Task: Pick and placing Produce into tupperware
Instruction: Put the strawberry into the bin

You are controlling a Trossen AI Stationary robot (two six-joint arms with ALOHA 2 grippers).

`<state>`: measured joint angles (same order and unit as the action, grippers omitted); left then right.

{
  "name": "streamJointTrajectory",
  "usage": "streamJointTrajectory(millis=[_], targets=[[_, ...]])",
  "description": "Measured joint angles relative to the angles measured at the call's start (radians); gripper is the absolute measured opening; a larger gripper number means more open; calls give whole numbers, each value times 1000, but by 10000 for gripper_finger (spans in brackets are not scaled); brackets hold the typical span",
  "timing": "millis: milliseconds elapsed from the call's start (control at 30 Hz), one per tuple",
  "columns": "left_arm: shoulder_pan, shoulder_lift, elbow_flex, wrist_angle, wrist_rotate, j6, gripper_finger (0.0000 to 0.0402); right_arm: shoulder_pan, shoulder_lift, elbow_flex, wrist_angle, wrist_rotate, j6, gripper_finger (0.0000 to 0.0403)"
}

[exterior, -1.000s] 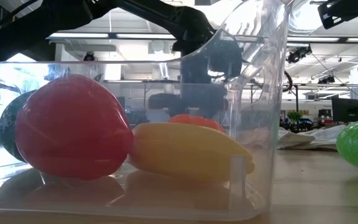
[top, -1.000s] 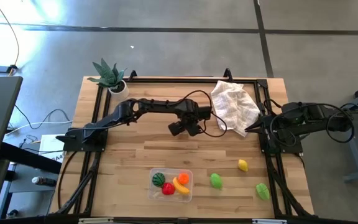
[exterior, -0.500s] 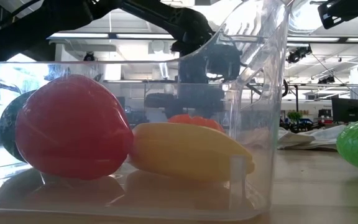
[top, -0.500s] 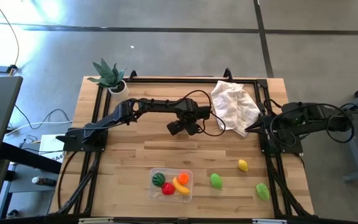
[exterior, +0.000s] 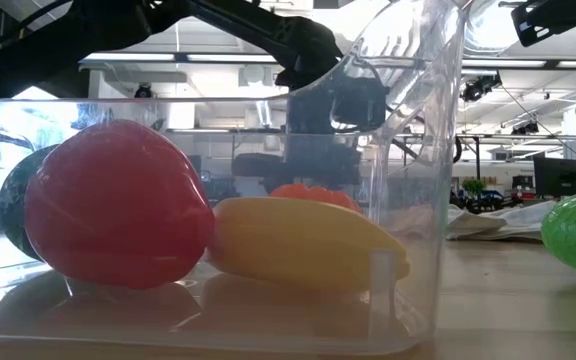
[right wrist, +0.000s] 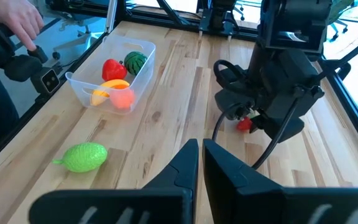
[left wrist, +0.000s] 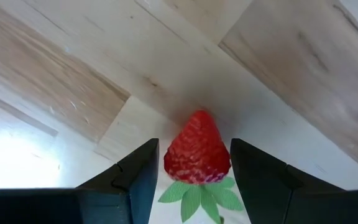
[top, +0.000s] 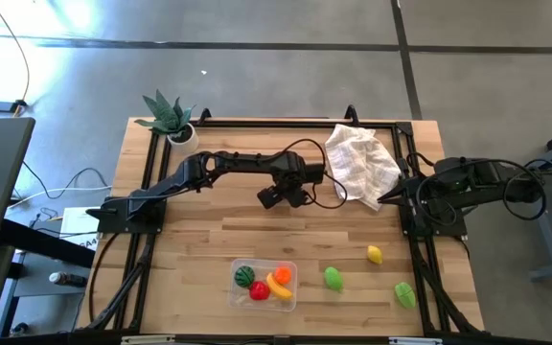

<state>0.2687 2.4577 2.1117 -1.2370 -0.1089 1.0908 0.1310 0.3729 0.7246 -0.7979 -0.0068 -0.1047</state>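
Red strawberry (left wrist: 197,149) sits between the left hand's (top: 273,198) fingers (left wrist: 135,180) mid-tabletop (top: 199,244), not yet grasped, well apart from the tupperware (top: 290,287) at the front edge. That container already holds 4 pieces: a red fruit (exterior: 118,205), banana (exterior: 303,242), orange piece (top: 283,274) and watermelon (top: 244,276). A lemon (top: 375,254) and 2 green pieces (top: 333,278) wait on the wood beside it. The right hand (right wrist: 199,155) rests clenched and empty near the cloth (top: 357,163). The berry's tapered, slick body could squirt out of the grip during the carry, or land on the crowded pile and bounce over the low wall.
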Motion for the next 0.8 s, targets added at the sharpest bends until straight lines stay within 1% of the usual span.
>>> streamJointTrajectory(millis=[233,433,533,600,800], targets=[[0,0,0,3,-2,-15,183,0,0,0,0,0,0,16],[0,0,0,5,-12,-22,144,0,0,0,0,0,0,16],[0,0,0,5,-16,-23,134,0,0,0,0,0,0,16],[0,0,0,5,-16,-25,138,0,0,0,0,0,0,16],[0,0,0,7,-16,-27,169,0,0,0,0,0,0,16]])
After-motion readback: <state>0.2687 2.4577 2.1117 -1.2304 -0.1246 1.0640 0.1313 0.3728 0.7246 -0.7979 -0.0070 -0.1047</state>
